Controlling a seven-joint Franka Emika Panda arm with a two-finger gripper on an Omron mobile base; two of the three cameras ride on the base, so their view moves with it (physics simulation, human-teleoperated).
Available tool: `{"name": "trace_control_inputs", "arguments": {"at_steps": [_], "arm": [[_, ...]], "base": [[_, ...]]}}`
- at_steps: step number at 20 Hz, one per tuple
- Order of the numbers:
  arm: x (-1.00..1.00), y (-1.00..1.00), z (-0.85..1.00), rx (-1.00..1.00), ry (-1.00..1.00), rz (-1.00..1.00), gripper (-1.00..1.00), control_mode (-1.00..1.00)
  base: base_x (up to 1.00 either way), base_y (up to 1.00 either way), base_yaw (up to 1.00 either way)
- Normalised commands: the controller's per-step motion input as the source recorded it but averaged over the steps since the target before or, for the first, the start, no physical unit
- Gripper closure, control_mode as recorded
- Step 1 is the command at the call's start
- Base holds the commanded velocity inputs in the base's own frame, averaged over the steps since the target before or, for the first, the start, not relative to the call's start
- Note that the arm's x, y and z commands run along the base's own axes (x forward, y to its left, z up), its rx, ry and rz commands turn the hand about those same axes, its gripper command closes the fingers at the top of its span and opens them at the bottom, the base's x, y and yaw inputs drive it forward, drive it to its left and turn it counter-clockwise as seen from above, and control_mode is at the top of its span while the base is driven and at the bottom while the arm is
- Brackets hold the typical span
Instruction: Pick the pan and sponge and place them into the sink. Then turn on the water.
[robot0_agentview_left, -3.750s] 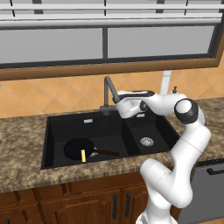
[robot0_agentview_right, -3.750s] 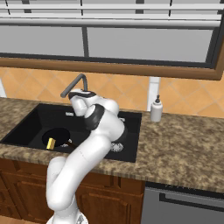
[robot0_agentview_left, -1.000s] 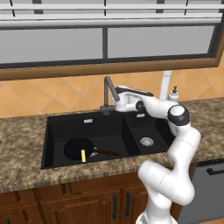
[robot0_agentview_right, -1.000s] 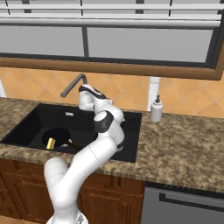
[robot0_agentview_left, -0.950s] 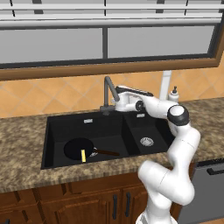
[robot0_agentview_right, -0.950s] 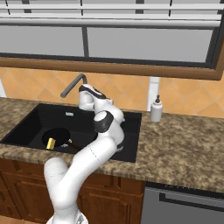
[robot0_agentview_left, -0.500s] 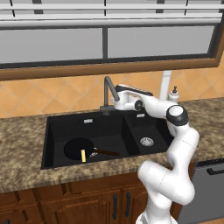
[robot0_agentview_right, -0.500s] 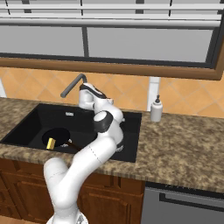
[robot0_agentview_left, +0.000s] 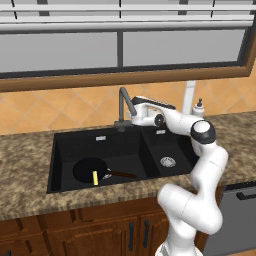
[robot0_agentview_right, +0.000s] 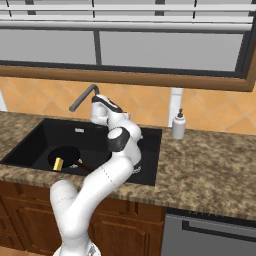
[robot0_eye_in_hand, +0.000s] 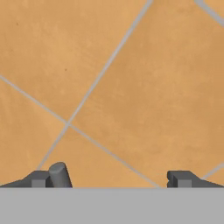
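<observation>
Already the pan (robot0_agentview_left: 89, 170) lies in the sink's (robot0_agentview_left: 65, 142) wide basin, sponge (robot0_agentview_left: 95, 177) standing in it, so the tap (robot0_agentview_left: 123, 107) behind the divider is what matters. Its spout reaches out over the sink. The claw (robot0_agentview_left: 134, 120), spread wide and empty, sits just right of the tap's base, facing the tiles (robot0_eye_in_hand: 131, 87).

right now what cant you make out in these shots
- Gripper: whether a finger touches the faucet; the white hand covers the fingertips in both base views.
- Sponge: edge-on in the left base view, only a yellow strip in the pan.
- Narrow basin of the sink: the arm hides it in the right base view.
</observation>
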Motion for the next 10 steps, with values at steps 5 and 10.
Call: {"name": "trace_control_inputs", "arguments": {"at_steps": [5, 10], "arm": [[0.0, -0.51, 0.0, 0.0, 0.0, 0.0, -1.0, -1.0], [0.0, -0.82, 0.0, 0.02, 0.0, 0.0, -1.0, -1.0]], "base": [[0.0, 0.0, 0.0], [0.0, 0.0, 0.0]]}}
